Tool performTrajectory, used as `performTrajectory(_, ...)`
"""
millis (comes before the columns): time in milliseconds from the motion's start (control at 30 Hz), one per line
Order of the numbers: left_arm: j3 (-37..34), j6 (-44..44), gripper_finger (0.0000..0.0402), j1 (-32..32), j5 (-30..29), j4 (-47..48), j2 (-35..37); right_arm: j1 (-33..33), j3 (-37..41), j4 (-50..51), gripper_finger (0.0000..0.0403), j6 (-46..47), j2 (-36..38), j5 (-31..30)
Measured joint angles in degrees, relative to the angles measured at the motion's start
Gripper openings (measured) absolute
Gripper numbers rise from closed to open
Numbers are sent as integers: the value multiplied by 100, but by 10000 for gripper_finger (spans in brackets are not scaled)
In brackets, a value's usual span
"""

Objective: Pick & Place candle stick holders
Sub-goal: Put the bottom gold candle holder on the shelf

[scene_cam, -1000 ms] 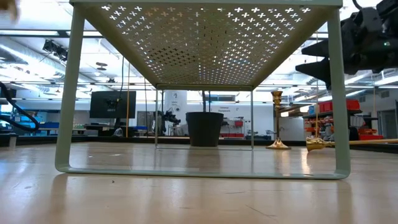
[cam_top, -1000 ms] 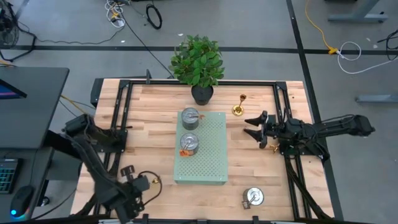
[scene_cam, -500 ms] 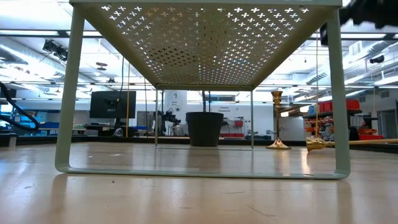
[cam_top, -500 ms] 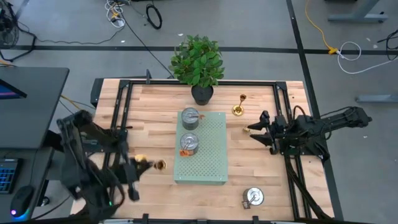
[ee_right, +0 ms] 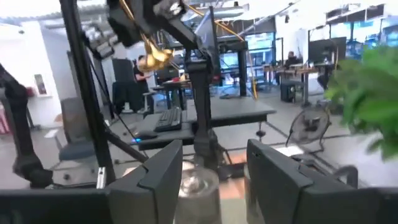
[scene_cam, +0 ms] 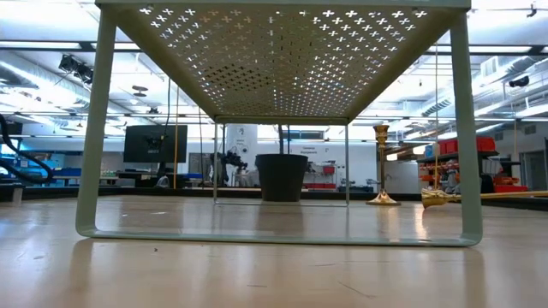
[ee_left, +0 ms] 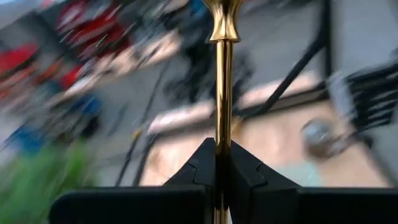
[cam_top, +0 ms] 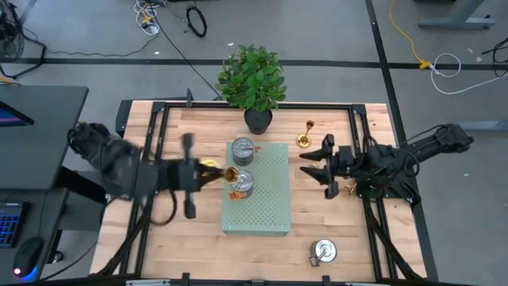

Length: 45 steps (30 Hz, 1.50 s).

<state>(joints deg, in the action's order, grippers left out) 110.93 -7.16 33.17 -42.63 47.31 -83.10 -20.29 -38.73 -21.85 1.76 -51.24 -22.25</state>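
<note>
High view: your left hand (cam_top: 193, 176) is hanging over the worktop (cam_top: 190, 131) just left of the green board (cam_top: 266, 199), clamping a gold holder (cam_top: 213, 171) whose end is reaching toward the board's edge. Two silver holders are sitting on the board, one (cam_top: 243, 149) at the back, one (cam_top: 241, 183) just in front of it. A third silver holder (cam_top: 322, 252) is lying on the bare worktop near the front right. A second gold holder (cam_top: 305, 137) is standing upright just right of the plant (cam_top: 252, 79). Your right hand (cam_top: 316, 164) is hovering right of the board with fingers part open, gripping nothing.

Low view: you're looking under the board (scene_cam: 282, 34); the upright gold holder (scene_cam: 382, 167) is standing beyond it, another gold piece (scene_cam: 435, 198) is lying further right.

Left wrist view: fingers (ee_left: 200, 168) are pinching the gold stem (ee_left: 222, 81) tight.

Right wrist view: fingers (ee_right: 163, 174) are standing partly apart, with a silver holder (ee_right: 198, 185) showing between them, farther off.
</note>
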Motion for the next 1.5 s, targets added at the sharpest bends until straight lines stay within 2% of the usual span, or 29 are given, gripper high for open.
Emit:
performTrajectory(100, 0, -614, 17, -730, 1143, -697, 1, -29, -449, -12, 182, -343, -377, -97)
performTrajectory(167, -47, -639, 17, -1258, 1792, -820, -31, -59, -680, -8, 182, -531, -594, -215)
performTrajectory(267, -553, -388, 17, -1964, 2769, -1007, -47, -62, -912, 1, 182, -675, -857, -420)
performTrajectory(367, -1239, -235, 17, -2403, 3368, -1436, -86, -52, -1015, -13, 182, -676, -995, -434)
performTrajectory(500, -2152, -396, 17, -2589, 4026, -3007, -73, -50, -1018, -164, 182, -733, -1121, -445)
performTrajectory(600, -2561, -404, 17, -2688, 4336, -3710, -119, -50, -1018, -380, 182, -917, -1205, -716)
performTrajectory(867, -2950, -398, 19, -2857, 4907, -4276, -125, 25, -1018, -1237, 182, -1348, -1440, -869)
performTrajectory(1100, -2964, -402, 27, -2890, 4895, -4302, -125, 116, -1017, -2080, 182, -1647, -2002, -803)
performTrajectory(1267, -2964, -446, 19, -2888, 4893, -4293, -125, 114, -1016, -2567, 182, -1790, -2251, -640)
performTrajectory(1367, -2964, -446, 20, -2888, 4895, -4293, -125, 114, -1039, -2770, 182, -1785, -2343, -427)
performTrajectory(1500, -2964, -453, 36, -2889, 4893, -4293, -125, 109, -1438, -2580, 178, -1882, -2597, -377)
